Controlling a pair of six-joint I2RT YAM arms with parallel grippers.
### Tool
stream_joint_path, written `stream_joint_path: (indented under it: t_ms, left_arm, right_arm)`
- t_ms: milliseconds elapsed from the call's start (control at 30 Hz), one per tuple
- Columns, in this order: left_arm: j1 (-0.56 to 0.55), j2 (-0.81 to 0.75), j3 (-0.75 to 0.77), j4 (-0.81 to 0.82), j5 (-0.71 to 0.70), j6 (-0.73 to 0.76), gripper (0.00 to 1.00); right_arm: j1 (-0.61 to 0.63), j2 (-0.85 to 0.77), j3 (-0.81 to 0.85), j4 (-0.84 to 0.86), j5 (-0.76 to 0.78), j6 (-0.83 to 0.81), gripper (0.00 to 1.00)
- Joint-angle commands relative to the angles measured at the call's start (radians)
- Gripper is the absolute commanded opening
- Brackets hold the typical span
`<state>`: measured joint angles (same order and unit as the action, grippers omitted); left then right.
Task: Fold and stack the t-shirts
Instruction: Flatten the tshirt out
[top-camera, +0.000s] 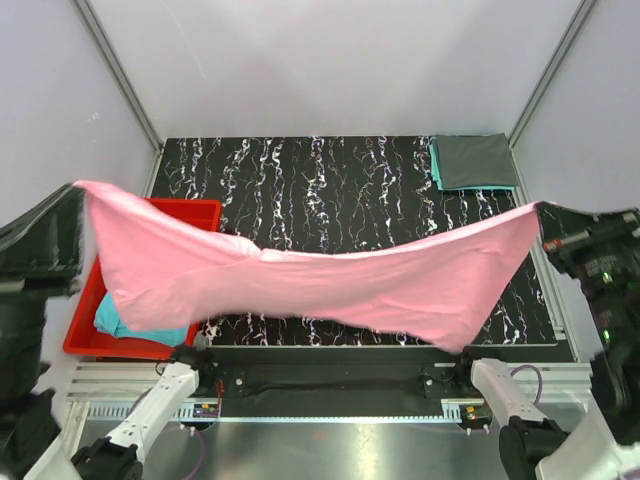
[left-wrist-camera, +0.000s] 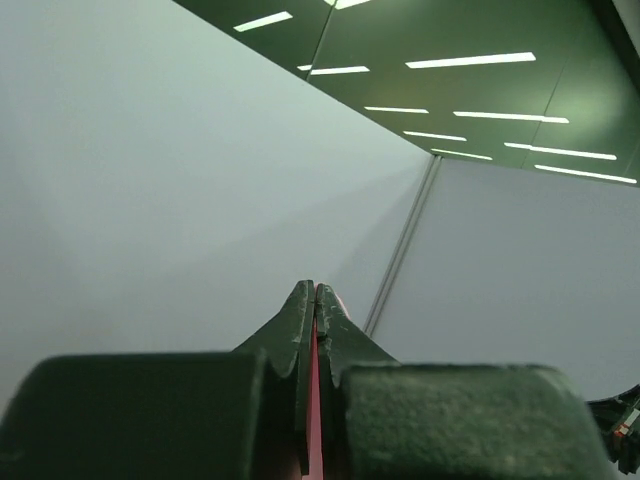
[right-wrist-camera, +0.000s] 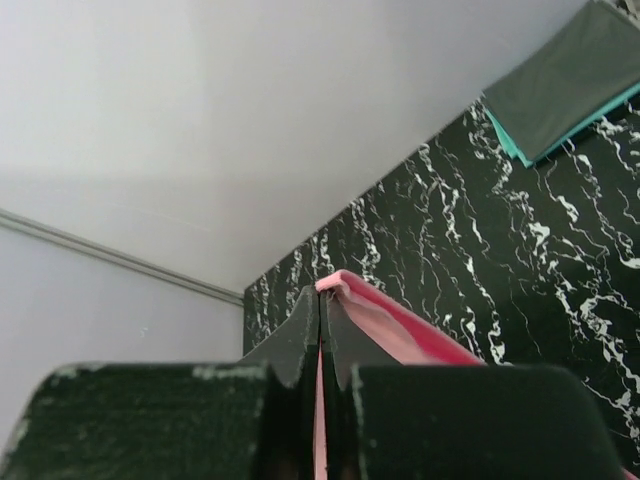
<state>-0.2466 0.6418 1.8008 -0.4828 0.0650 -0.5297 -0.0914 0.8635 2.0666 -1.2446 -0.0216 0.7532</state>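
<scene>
A bright pink t-shirt hangs stretched in the air across the whole table, sagging in the middle. My left gripper is shut on its left corner, high at the left edge; in the left wrist view a thin pink strip shows between the closed jaws of that gripper. My right gripper is shut on the right corner; pink cloth folds over its tip. A folded dark grey t-shirt lies on a folded teal one at the back right. A teal t-shirt lies in the red bin.
A red plastic bin stands on the table at the front left, partly behind the pink cloth. The black marbled table is framed by white walls and metal posts. The arm bases sit along the near edge.
</scene>
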Motion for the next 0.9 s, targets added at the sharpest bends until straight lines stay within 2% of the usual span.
stream_joint_path:
  t_ms: [0,67,167,300,367,433,500,533,600,667,700,733,767,833,867]
  left_arm:
    - [0.003,0.107,-0.116,0.119,-0.027,0.054,0.00]
    - [0.003,0.155,-0.180,0.200,-0.042,0.071,0.00]
    - [0.003,0.284,-0.198,0.266,-0.098,0.103,0.00]
    - [0.003,0.490,-0.118,0.329,-0.183,0.138,0.00]
    - [0.003,0.603,-0.066,0.380,-0.212,0.171,0.00]
    - [0.003,0.721,0.055,0.391,-0.266,0.200,0.00]
    - [0.003,0.800,0.174,0.357,-0.295,0.226,0.00]
    - [0.003,0.855,0.275,0.351,-0.295,0.240,0.00]
    - [0.003,0.889,0.348,0.348,-0.291,0.273,0.00]
    - [0.003,0.897,0.417,0.363,-0.291,0.290,0.00]
    - [0.003,0.889,0.428,0.369,-0.291,0.295,0.00]
    - [0.003,0.862,0.416,0.380,-0.289,0.300,0.00]
    - [0.003,0.839,0.387,0.389,-0.274,0.298,0.00]
    - [0.001,0.730,0.294,0.456,-0.249,0.292,0.00]
    - [0.001,0.686,0.149,0.479,-0.226,0.289,0.00]
  right_arm:
    - [0.001,0.133,-0.085,0.139,-0.008,-0.020,0.00]
    - [0.001,0.178,-0.132,0.215,-0.023,-0.047,0.00]
    - [0.001,0.308,-0.143,0.344,-0.070,-0.052,0.00]
    - [0.001,0.538,-0.071,0.514,-0.188,-0.028,0.00]
    - [0.001,0.624,0.051,0.539,-0.207,-0.037,0.00]
    - [0.001,0.770,0.254,0.489,-0.177,-0.057,0.00]
    - [0.001,0.929,0.440,0.352,-0.086,-0.109,0.00]
    - [-0.004,0.981,0.648,0.305,-0.066,-0.126,0.00]
    - [-0.019,1.072,0.832,0.243,-0.064,-0.155,0.00]
    - [-0.050,1.040,0.763,0.330,-0.060,-0.175,0.00]
    - [-0.062,0.954,0.598,0.380,-0.043,-0.179,0.00]
    - [-0.076,0.910,0.517,0.428,-0.035,-0.189,0.00]
    - [-0.106,0.838,0.454,0.486,-0.020,-0.196,0.00]
    - [-0.125,0.804,0.385,0.484,0.005,-0.256,0.00]
    - [-0.128,0.789,0.385,0.452,0.046,-0.285,0.00]
